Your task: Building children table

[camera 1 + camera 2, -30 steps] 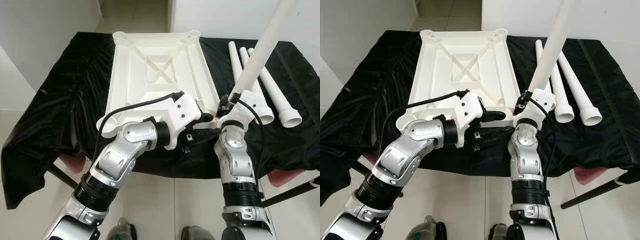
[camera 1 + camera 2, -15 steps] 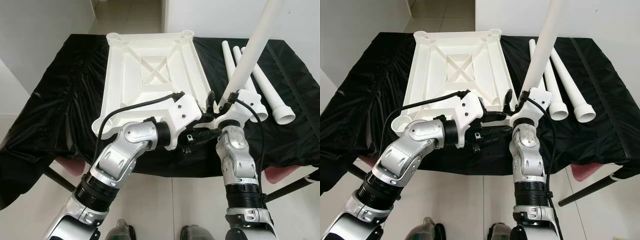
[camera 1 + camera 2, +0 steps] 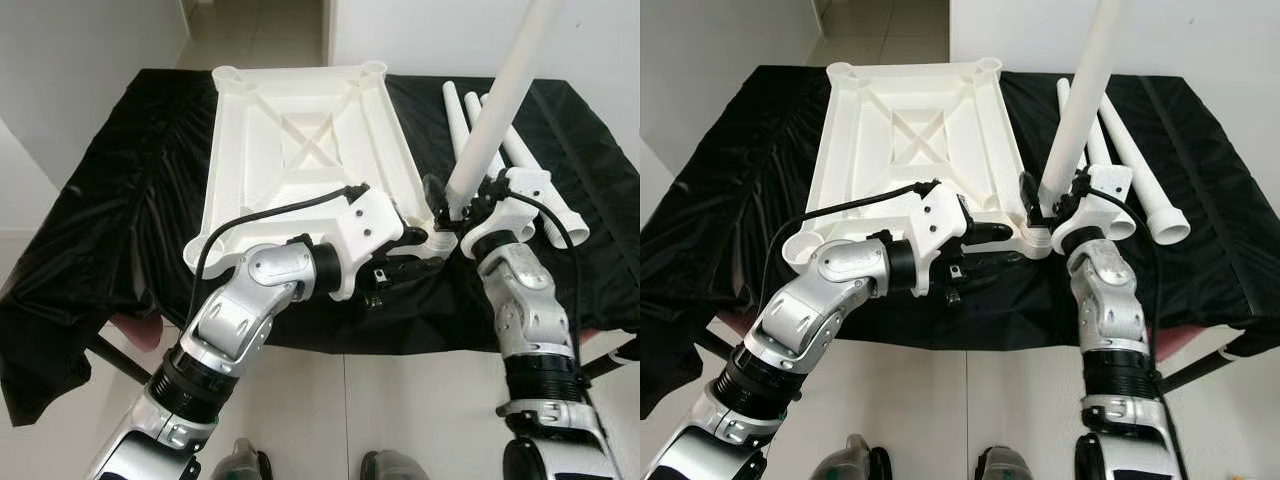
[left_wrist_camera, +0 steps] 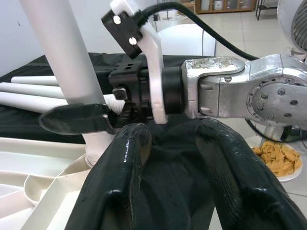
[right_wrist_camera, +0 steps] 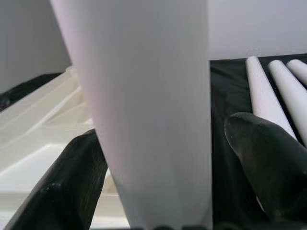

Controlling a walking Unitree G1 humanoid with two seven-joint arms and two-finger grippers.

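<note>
The white tabletop lies upside down, ribbed underside up, on the black cloth that covers the work surface, with round leg sockets at its corners. One white table leg stands nearly upright, tilted slightly to the right, with its lower end at the near right corner socket of the tabletop. The right gripper holds this leg near its base, one black finger on each side of the tube; the right wrist view shows both fingers pressed against the leg. The left gripper reaches across from the left, its fingers spread apart and holding nothing, lying just beside the same corner socket over the near edge of the cloth. Three more table legs lie side by side on the cloth to the right of the tabletop, wide ends toward the near side.
</note>
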